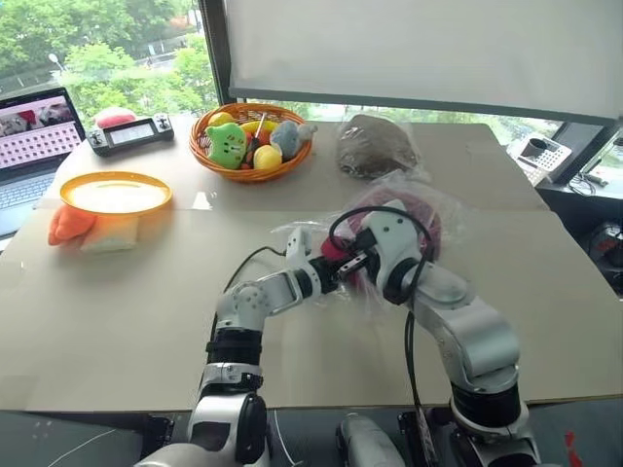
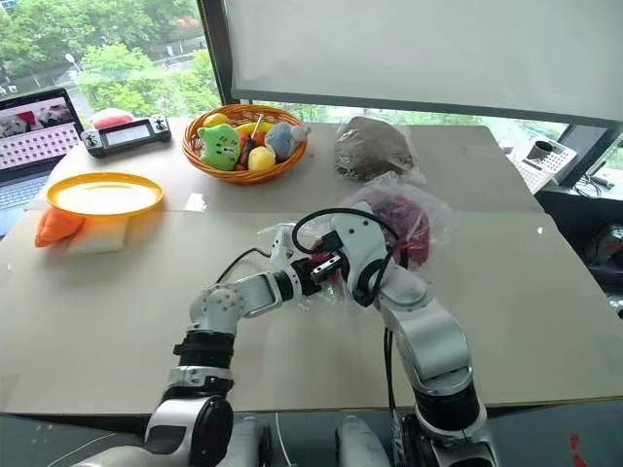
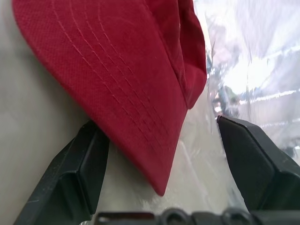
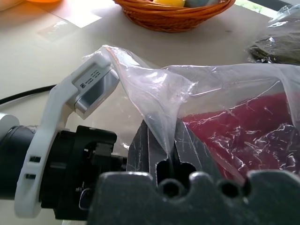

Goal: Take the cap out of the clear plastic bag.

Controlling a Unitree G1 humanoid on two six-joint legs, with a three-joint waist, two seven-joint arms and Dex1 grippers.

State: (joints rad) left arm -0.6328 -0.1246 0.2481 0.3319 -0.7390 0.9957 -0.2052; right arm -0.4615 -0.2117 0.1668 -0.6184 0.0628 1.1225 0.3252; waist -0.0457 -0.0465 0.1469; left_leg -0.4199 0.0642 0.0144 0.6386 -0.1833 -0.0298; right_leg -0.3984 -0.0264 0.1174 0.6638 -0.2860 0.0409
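Pinching the clear plastic bag (image 4: 154, 98) lip shut-fingered, the right gripper (image 4: 161, 145) holds the mouth up while the left gripper (image 3: 159, 159), jaws apart, straddles the cap (image 3: 126, 75) brim at table centre, 12 o'clock from the robot; closing on film too would drag the bag along.

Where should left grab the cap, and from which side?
Probably the brim edge: the cap brim pokes out of the clear plastic bag mouth, thin and flat, between the open left gripper fingers. Come in from the mouth side; right gripper pinches the bag.
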